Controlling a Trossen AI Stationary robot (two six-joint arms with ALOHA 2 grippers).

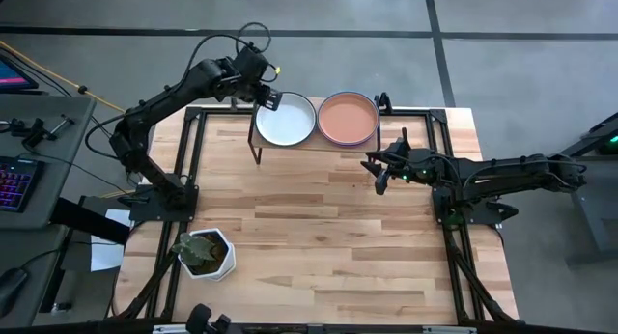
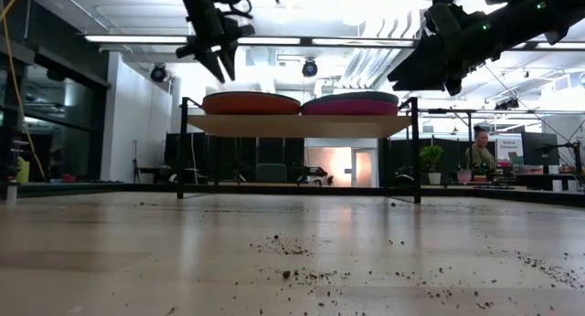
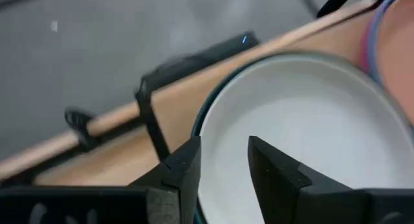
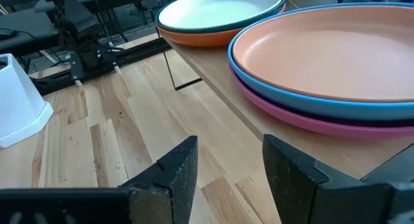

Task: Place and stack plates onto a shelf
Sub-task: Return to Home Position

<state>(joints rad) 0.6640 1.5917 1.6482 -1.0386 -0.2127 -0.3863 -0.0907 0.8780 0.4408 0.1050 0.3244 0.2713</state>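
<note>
The shelf (image 1: 317, 143) stands at the table's far side and carries two stacks of plates. The white plate (image 1: 285, 120) tops the left stack, over a dark teal plate (image 4: 213, 31) and a red plate (image 2: 251, 103). The salmon plate (image 1: 348, 119) tops the right stack, over a light blue plate (image 4: 304, 101) and a magenta plate (image 2: 352, 105). My left gripper (image 1: 269, 97) hangs open just above the white plate's far-left rim (image 3: 213, 120), clear of it. My right gripper (image 1: 378, 172) is open and empty, off the shelf's near right corner.
A white hexagonal plant pot (image 1: 209, 254) with a plant stands near the table's near left corner. Soil crumbs (image 2: 302, 252) lie scattered on the tabletop. The wood between the shelf and the near edge is bare but for the pot and the crumbs. A person sits in the room behind the table (image 2: 477, 152).
</note>
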